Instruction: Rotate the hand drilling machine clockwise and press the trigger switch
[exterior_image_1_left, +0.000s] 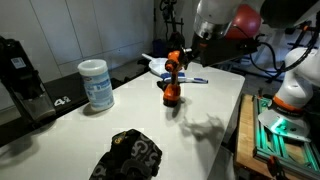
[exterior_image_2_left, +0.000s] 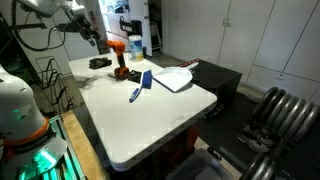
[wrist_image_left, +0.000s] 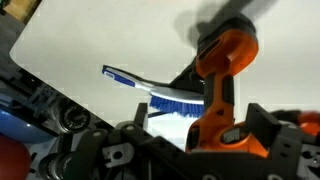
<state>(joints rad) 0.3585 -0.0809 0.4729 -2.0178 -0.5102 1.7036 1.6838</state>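
Closest to the lens in an exterior view: a lumpy black bundle (exterior_image_1_left: 128, 157), lying at the near end of the white table (exterior_image_1_left: 60, 125). Behind it and off to one side, a white canister (exterior_image_1_left: 96, 84), upright. Farther back, around mid-table, the drill (exterior_image_1_left: 172, 78): orange, upright on its dark foot, black nose at the top, well apart from bundle and canister. Just beyond the drill, a blue-handled brush (exterior_image_1_left: 192, 80) lying flat, with a white tray (exterior_image_2_left: 172, 78) beside it. Above the drill and a little off to the side, the claw (exterior_image_1_left: 200, 40): hangs in the air with jaws spread wide, grips nothing, touches nothing. Only one exterior view shows clear air between fingers and drill top; in the other they overlap. From the wrist, looks down past dark fingers set far apart along the lower edge of the view, with the drill framed between them but lower down, not pinched. Beside the drill in that view, the brush, bristle end nearest the orange body; cannot tell whether touching.
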